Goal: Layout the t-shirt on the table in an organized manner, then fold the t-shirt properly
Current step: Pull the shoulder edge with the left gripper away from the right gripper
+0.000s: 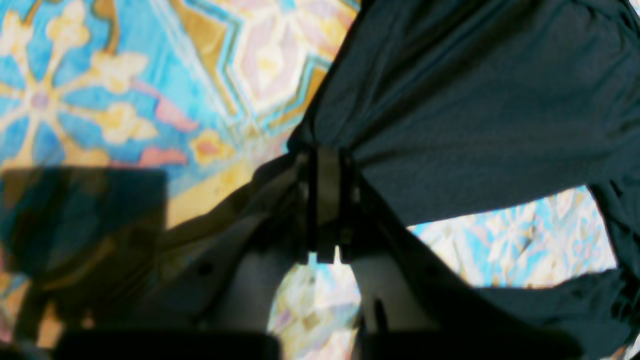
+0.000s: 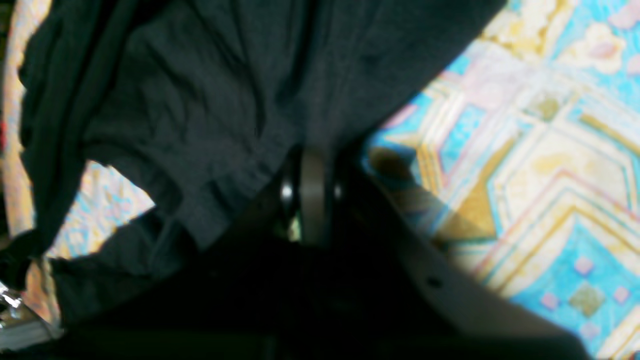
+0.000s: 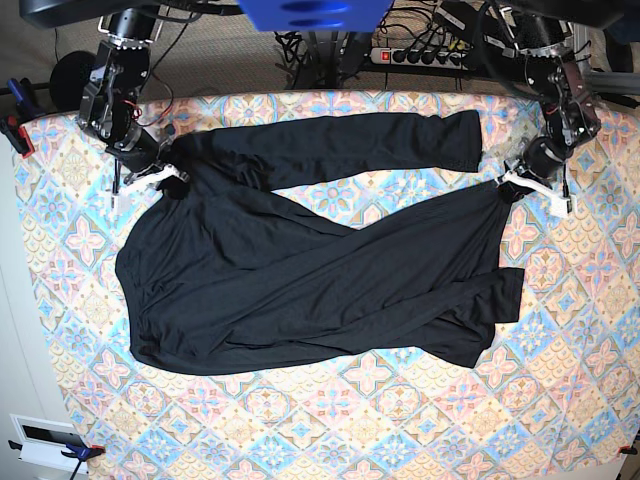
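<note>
The black long-sleeved t-shirt (image 3: 300, 270) lies spread across the patterned table (image 3: 560, 400), one sleeve stretched along the far side, the other folded near the right. My left gripper (image 3: 510, 185) is at the shirt's right edge; in the left wrist view its jaws stand together, the left gripper (image 1: 327, 150) shut on a pinch of t-shirt (image 1: 475, 100) fabric. My right gripper (image 3: 172, 178) is at the shirt's upper left corner. Seen from the right wrist, that right gripper (image 2: 312, 155) is shut on the t-shirt (image 2: 210, 100) edge.
Cables and a power strip (image 3: 420, 55) lie beyond the table's far edge. A round black object (image 3: 68, 75) sits off the table at the far left. Clamps (image 3: 18, 130) hold the cloth at the left edge. Patterned cloth shows along the near side and right.
</note>
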{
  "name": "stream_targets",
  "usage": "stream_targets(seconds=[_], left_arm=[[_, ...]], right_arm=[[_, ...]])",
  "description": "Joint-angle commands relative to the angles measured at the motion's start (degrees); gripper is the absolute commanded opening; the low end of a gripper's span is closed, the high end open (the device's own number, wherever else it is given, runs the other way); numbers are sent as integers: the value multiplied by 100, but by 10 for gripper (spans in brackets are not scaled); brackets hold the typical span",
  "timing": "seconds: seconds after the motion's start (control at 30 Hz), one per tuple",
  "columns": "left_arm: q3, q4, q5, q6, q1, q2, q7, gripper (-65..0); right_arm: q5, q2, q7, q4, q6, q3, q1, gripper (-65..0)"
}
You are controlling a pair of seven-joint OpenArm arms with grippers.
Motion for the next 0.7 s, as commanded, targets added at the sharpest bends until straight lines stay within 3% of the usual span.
stream_targets(seconds=[0.0,0.1,0.3,0.47,0.67], left_arm=[[-34,80,173,77,85,-138,143,-650],[-61,264,182,77,225,-208,134,-650],[-412,352,182,77,305,-674,134,-650],[-509,317,217,77,278,-1017,134,-650],[-535,317,234,77,199,-1044,125,-640]], right_arm=[[-95,41,-209,34,-64,2,-125,-650],[-95,41,-200,25,-64,11,-133,-650],[-130,59,-200,-2,-64,11,-107,-650],[-130,252,-200,-10,-64,11,-89,-650],[-130,261,-200,-10,-64,11,-81,-650]])
